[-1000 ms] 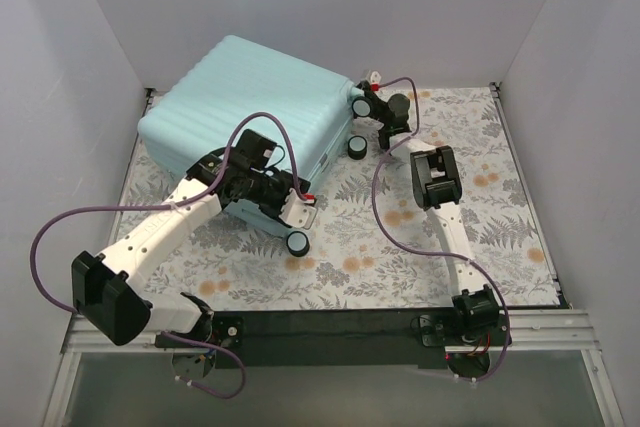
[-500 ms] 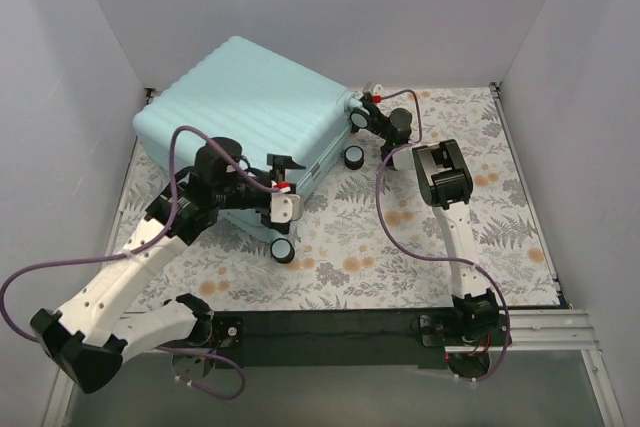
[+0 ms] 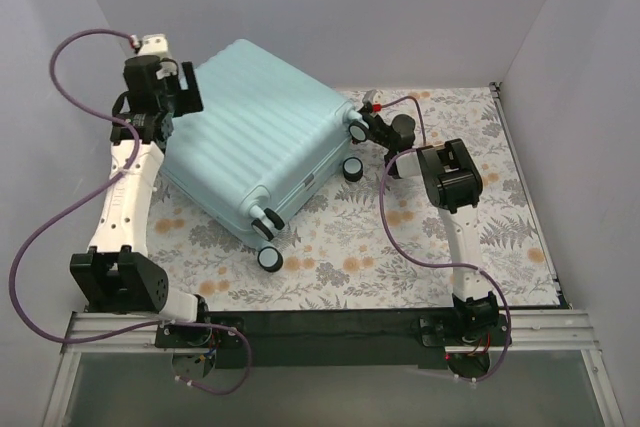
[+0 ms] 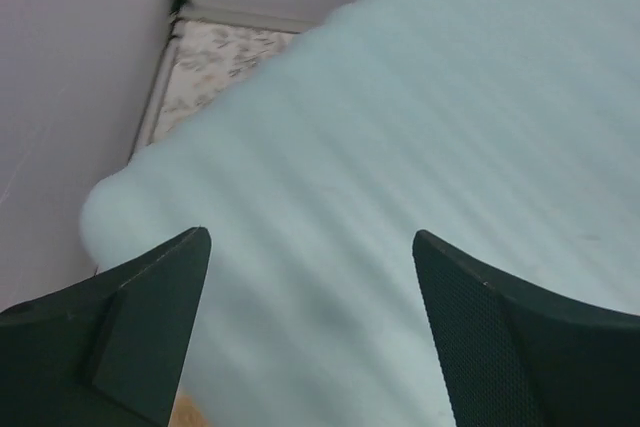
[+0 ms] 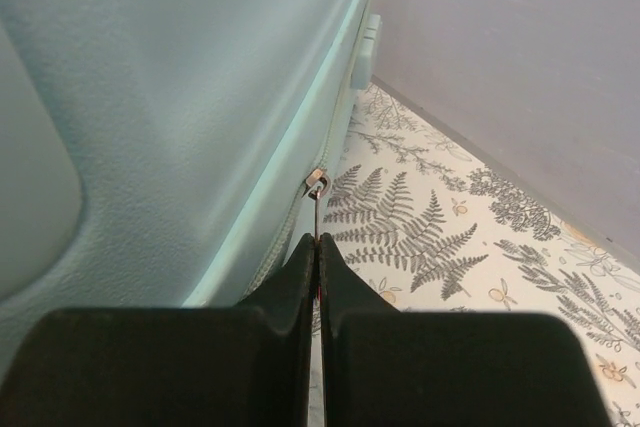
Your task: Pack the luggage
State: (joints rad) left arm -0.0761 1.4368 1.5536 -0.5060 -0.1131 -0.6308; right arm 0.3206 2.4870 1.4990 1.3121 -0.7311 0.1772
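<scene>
luggage [image 3: 255, 137] lay closed, back-left of table [image 3: 420, 247] | right gripper [image 5: 316, 247] pinched zipper pull [image 5: 316, 187], seam ran straight ahead | left gripper [image 4: 310, 242] gaped empty above far-left corner

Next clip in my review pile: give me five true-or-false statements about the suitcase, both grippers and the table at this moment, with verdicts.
1. The luggage has its two shells together, not spread open. True.
2. The left gripper is clamped on a wheel. False: its jaws stand wide open over the ribbed shell near the far-left corner and hold nothing.
3. The right gripper is shut on the thin metal zipper pull at the luggage's side seam. True.
4. The table cover is plain white. False: it carries a fern and flower print.
5. The luggage stands upright on its wheels. False: it lies on a broad side, with its wheels pointing sideways.
</scene>
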